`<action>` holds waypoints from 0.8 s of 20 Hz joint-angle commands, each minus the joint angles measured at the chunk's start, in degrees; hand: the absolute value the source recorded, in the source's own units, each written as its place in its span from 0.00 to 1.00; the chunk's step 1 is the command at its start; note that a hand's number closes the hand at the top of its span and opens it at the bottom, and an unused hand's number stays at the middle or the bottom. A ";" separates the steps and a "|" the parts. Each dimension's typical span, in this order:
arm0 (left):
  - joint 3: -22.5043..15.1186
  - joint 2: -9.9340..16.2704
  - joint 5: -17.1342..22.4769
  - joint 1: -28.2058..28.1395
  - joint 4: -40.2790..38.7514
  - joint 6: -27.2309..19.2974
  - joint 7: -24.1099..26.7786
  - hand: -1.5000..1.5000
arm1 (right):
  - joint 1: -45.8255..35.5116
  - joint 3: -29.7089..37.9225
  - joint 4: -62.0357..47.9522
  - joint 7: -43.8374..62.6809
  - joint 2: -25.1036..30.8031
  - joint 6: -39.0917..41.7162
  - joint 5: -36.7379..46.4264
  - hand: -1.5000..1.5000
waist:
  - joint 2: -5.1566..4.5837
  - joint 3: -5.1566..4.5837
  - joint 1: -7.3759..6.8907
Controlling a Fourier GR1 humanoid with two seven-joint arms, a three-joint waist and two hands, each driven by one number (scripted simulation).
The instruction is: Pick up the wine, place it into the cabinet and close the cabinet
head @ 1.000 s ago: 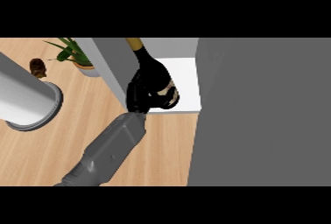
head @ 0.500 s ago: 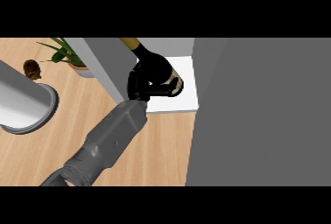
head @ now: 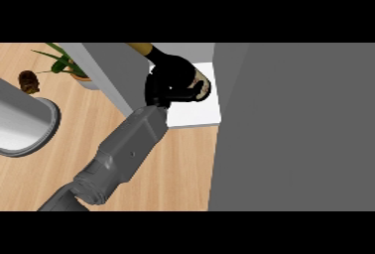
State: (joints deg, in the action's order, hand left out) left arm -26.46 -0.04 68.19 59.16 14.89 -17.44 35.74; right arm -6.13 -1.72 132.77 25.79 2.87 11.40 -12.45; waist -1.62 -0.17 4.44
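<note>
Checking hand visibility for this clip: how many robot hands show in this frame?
1. A black hand at upper centre is curled round the dark wine bottle over the white cabinet shelf. Which arm it belongs to is unclear; the other hand is out of view.

A dark wine bottle (head: 196,83) with a gold-capped neck lay tilted inside the open cabinet (head: 293,124), its neck pointing toward the upper left and its base over the middle of the white shelf floor (head: 194,113). The cabinet's grey door stood open at the right, a grey side wall at the left.
</note>
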 commanded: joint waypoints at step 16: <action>-8.62 0.04 9.99 -5.63 8.23 -3.34 3.27 1.00 | -0.65 -3.84 -1.91 -1.27 -1.52 0.39 1.32 0.00 | -0.09 0.06 3.17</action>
State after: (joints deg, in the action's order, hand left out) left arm -33.16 0.00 75.64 54.85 20.70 -19.78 38.41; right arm -7.11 -4.78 131.33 24.59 1.54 11.64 -11.47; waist -1.70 -0.11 7.29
